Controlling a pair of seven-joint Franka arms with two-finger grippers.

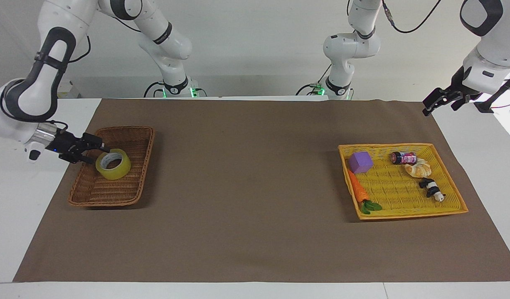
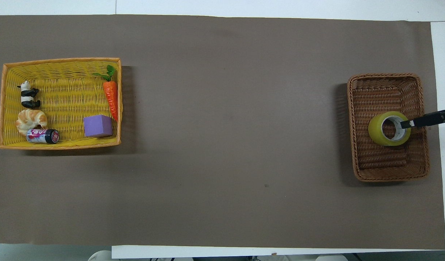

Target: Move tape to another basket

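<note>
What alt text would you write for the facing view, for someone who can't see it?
A white robot arm's right gripper sits at a roll of yellow tape lying in a brown wicker basket. At the table's other end, a yellow basket holds small toys, and the left gripper waits in the air.

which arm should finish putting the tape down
The right arm: its gripper is already at the tape in the brown basket. The left gripper hangs off the mat's corner, away from both.
</note>
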